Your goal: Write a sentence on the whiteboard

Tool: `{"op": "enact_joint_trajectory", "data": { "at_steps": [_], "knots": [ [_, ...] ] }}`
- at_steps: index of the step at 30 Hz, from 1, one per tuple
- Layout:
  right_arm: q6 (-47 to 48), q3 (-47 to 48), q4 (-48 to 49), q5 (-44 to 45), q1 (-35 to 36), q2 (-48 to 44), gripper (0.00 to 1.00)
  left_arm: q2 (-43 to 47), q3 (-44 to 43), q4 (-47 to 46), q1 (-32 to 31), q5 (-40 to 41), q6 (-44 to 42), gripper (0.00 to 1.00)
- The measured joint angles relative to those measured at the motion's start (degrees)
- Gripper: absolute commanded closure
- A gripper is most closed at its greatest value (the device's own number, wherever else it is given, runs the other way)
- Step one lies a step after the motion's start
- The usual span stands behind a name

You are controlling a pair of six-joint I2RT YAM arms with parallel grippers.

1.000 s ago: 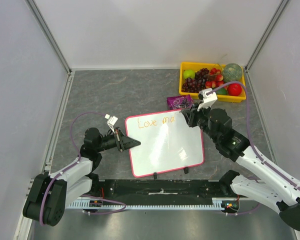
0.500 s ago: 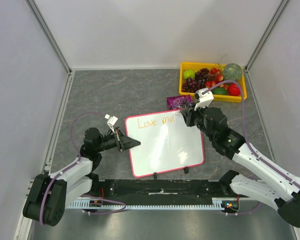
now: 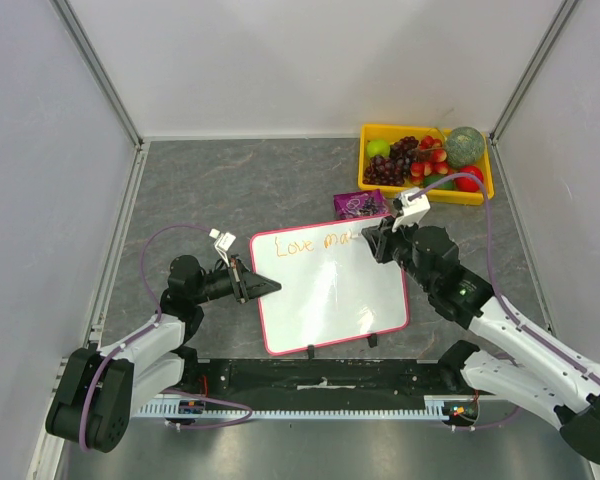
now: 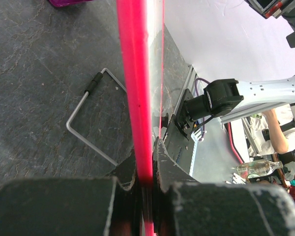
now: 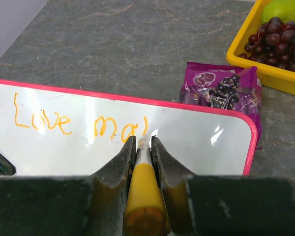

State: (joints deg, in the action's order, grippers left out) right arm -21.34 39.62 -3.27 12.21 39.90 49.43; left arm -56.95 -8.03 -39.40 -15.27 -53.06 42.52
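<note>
Since a second ago the right gripper (image 3: 378, 240) has slid toward 6 o'clock, and the sentence (image 3: 318, 242) has gained a stroke after "Love ma". Its jaws pinch an orange marker (image 5: 143, 196), tip on the whiteboard (image 3: 330, 300) at the centre of the table (image 3: 230, 190). The left gripper (image 3: 268, 287), arm stretched low, clamps the board's 9 o'clock edge.

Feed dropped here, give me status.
Left gripper shut on whiteboard edge. Right gripper shut on marker, tip at board. Sentence reads "Love ma". Purple packet beside far corner, not blocking.
</note>
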Motion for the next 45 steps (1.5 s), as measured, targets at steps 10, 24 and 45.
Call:
{"op": "enact_joint_trajectory", "data": {
  "at_steps": [10,24,45],
  "knots": [
    [-1.11,-2.23,0.02,-2.05,0.00,-2.01,1.00,-0.02,0.00,0.04,0.00,0.02,0.00,0.98],
    [-1.14,-0.02,0.28,-0.66,0.00,0.11,1.00,0.00,0.00,-0.07,-0.13,0.09,0.02,0.98],
    [-0.90,0.94,-0.70,2.78,0.00,0.26,1.00,0.00,0.00,-0.13,-0.24,0.13,0.00,0.98]
  ]
}}
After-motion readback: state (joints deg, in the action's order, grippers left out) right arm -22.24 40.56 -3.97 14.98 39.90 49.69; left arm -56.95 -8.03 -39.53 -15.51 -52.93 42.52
